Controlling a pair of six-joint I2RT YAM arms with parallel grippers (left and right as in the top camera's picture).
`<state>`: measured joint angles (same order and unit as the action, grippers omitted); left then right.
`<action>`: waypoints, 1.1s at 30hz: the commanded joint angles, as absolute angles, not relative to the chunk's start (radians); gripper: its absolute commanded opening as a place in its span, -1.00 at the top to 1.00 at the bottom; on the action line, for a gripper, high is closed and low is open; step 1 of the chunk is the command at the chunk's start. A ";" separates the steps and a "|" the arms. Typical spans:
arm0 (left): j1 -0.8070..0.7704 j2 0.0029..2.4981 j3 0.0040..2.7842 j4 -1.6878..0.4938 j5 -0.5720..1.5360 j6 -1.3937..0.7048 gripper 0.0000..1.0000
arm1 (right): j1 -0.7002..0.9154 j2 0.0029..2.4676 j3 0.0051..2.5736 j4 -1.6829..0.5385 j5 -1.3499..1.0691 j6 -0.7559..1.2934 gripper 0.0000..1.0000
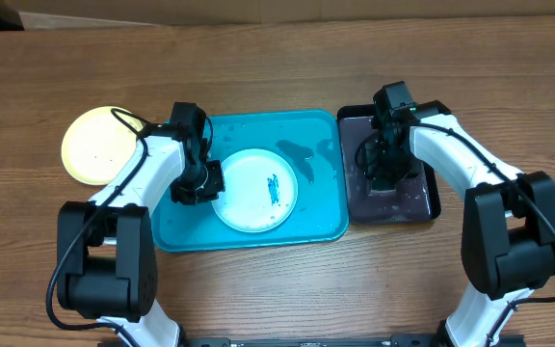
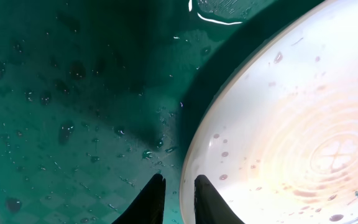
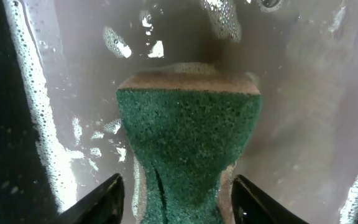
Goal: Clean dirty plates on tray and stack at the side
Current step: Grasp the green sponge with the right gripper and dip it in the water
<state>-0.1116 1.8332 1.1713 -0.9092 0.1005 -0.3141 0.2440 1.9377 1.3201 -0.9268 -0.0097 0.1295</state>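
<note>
We judge one done: the yellow-green plate lies clean on the worktop at the tray's 9 o'clock. The white plate, teal-smeared, waits in the tray. The left gripper's jaws, nearly closed, straddle its rim; we cannot tell if they grip. The right gripper's jaws pinch the sponge.

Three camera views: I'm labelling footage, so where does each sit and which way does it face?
Overhead: above the table, facing straight down; left arm and right arm show.
Left wrist: on the left gripper, looking along its fingers at the white plate's rim in the tray.
Right wrist: on the right gripper, looking down at the green sponge it pinches.
Shared: overhead and left wrist both see that plate.
</note>
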 commanded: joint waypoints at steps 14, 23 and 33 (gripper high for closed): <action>-0.118 1.844 1.173 -0.908 0.097 -0.310 0.59 | 0.245 1.935 1.286 -0.851 -0.024 0.137 0.09; -0.119 1.844 1.173 -0.908 0.097 -0.311 0.58 | 0.245 1.935 1.337 -0.895 -0.020 0.137 0.00; -0.118 1.844 1.173 -0.908 0.097 -0.310 0.58 | 0.246 1.935 1.327 -0.914 -0.001 0.137 0.03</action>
<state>-0.1116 1.8332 1.1713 -0.9092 0.1001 -0.3141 0.2440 1.9377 1.3083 -0.9150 -0.0128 0.1349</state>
